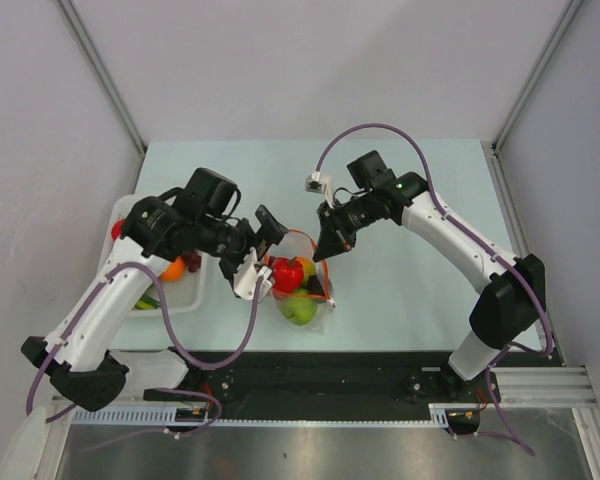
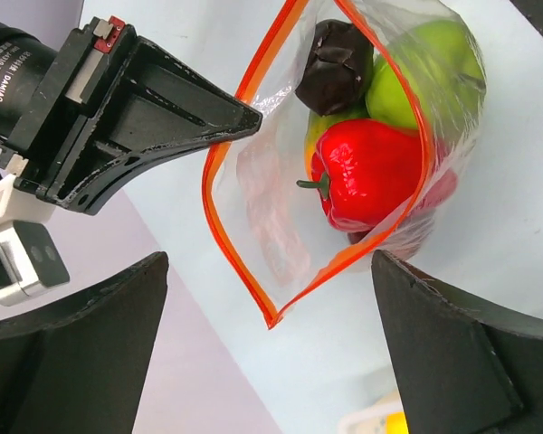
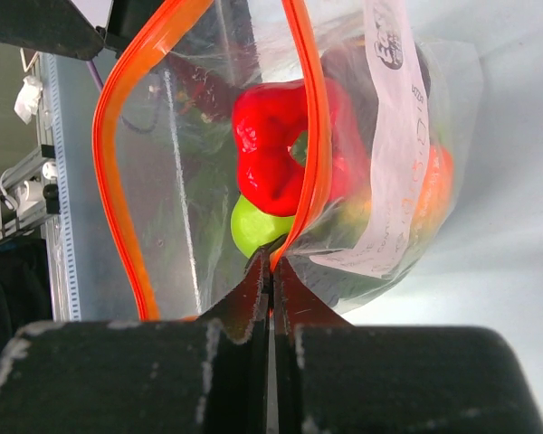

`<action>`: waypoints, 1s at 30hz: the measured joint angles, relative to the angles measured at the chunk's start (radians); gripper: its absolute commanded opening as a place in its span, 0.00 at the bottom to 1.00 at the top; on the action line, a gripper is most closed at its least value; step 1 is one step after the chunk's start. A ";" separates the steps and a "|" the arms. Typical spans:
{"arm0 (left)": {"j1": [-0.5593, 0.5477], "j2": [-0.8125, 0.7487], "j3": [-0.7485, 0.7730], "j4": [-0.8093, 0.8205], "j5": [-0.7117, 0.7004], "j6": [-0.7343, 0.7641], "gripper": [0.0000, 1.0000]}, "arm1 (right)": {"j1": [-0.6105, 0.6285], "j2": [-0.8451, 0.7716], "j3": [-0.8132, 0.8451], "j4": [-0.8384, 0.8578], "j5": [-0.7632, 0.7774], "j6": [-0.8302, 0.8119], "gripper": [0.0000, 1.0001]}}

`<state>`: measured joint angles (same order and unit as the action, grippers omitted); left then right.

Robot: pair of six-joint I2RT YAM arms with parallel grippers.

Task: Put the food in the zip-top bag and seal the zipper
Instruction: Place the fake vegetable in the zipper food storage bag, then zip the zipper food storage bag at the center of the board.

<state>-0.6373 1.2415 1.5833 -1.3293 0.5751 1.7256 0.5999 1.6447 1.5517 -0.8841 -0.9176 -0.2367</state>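
The zip-top bag (image 1: 302, 290) lies mid-table with its mouth held open. It holds a red pepper (image 1: 287, 272), a green apple (image 1: 300, 310) and a dark round fruit. My right gripper (image 1: 330, 247) is shut on the orange-red zipper (image 3: 109, 181) at one side of the mouth (image 3: 271, 262). My left gripper (image 1: 263, 255) is open and empty, its jaws wide on either side of the bag's mouth corner (image 2: 271, 318) without touching it. The left wrist view shows the pepper (image 2: 371, 176), apple (image 2: 425, 72) and dark fruit (image 2: 337, 63) inside.
A white tray (image 1: 185, 298) stands at the left under my left arm, with an orange piece (image 1: 172, 268), a red piece (image 1: 117, 230) and a dark-green one (image 1: 146, 301). A black rail runs along the table's near edge (image 1: 310, 375).
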 measured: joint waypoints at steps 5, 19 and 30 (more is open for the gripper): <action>-0.011 -0.021 -0.034 0.004 -0.019 0.029 0.79 | 0.005 0.000 0.000 0.000 0.000 0.000 0.00; -0.150 -0.041 -0.235 0.067 -0.039 -0.203 0.00 | 0.086 0.002 0.032 -0.008 0.015 -0.024 0.00; -0.169 -0.178 -0.463 0.383 -0.076 -0.673 0.00 | 0.103 0.042 0.165 -0.008 0.044 -0.039 0.90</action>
<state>-0.8059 1.0634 1.1206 -0.9466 0.4988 1.0527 0.7025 1.6867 1.7168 -0.8917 -0.8738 -0.2752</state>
